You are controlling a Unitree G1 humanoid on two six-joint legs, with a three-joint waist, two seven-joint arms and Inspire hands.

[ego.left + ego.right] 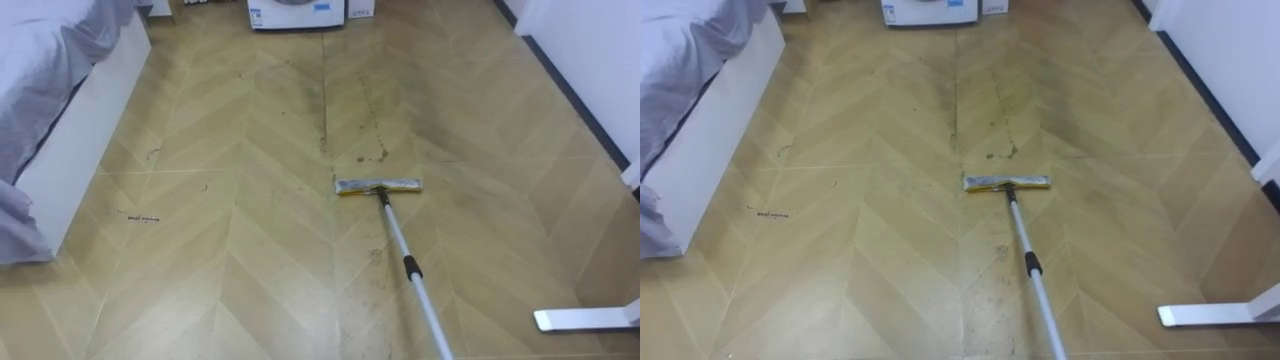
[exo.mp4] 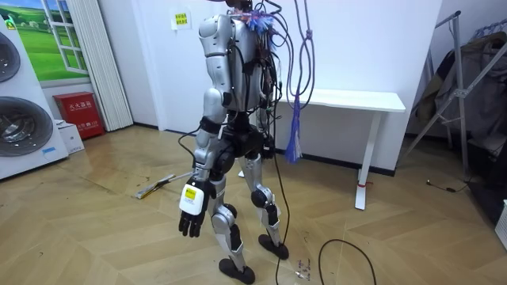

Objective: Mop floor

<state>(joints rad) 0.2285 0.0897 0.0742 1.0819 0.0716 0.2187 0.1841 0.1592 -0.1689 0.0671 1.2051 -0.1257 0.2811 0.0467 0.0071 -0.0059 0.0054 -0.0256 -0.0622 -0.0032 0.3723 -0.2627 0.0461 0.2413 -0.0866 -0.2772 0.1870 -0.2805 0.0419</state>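
Grime (image 1: 366, 152) streaks the floor (image 1: 250, 250) just beyond the mop (image 1: 378, 186), whose head lies flat mid-room, so most wiping looks undone. The left robot hand (image 2: 190, 215) hangs slack-fingered, empty; what holds the handle (image 1: 398, 240) I cannot tell.

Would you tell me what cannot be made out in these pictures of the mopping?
- Mop handle, upper end: cut off by the eye views' lower edge, so what holds it is unknown.
- Mop in the room view: partly hidden behind the robot's legs.
- Dark marks near the bed: too small to identify.
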